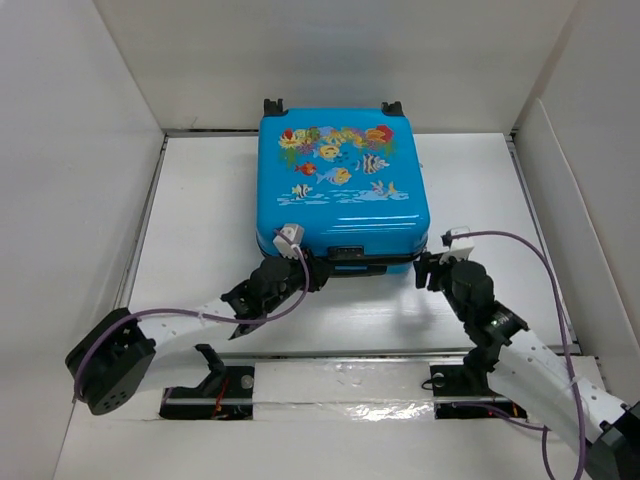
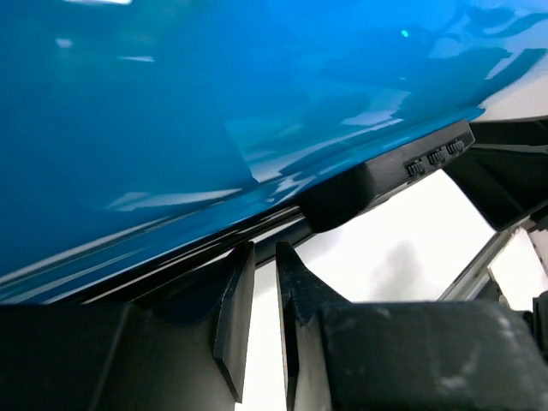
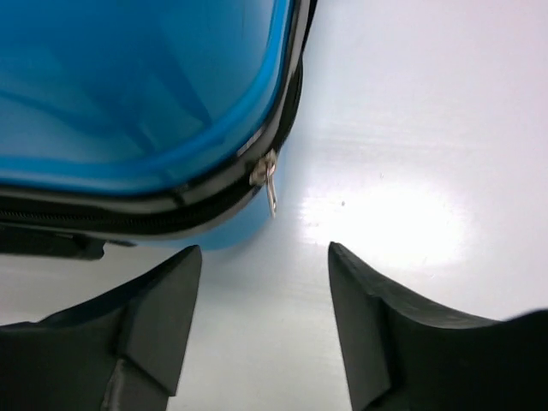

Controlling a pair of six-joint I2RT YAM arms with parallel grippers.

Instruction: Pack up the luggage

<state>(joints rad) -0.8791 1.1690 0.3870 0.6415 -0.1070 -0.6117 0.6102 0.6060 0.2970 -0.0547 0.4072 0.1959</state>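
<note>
You have the luggage [image 1: 340,180] lying flat and closed in the middle of the white table [image 1: 200,200]. The fish and coral print faces up, and the black wheels [image 1: 273,104] are at the far end, close to the back wall [image 1: 330,60]. Both arms reach to its near edge. The left gripper [image 1: 312,272] is at this edge, a little left of the middle. In the left wrist view you see its fingers [image 2: 235,317] standing almost together, with only a thin slit between them where the white table shows through. Their tips go up to the dark seam under the blue shell, and there I cannot tell if they pinch something or not. To the right of them in this view is a black block [image 2: 435,157] with small number dials, fixed on the edge of the shell. The right gripper [image 1: 428,268] is just beside the near right corner of the luggage. In the right wrist view its two fingers stand well apart, and between them is only bare table. A small silver zipper pull [image 3: 270,184] hangs from the black zipper line at the rounded corner, just ahead of the gap and apart from both fingers.
</note>
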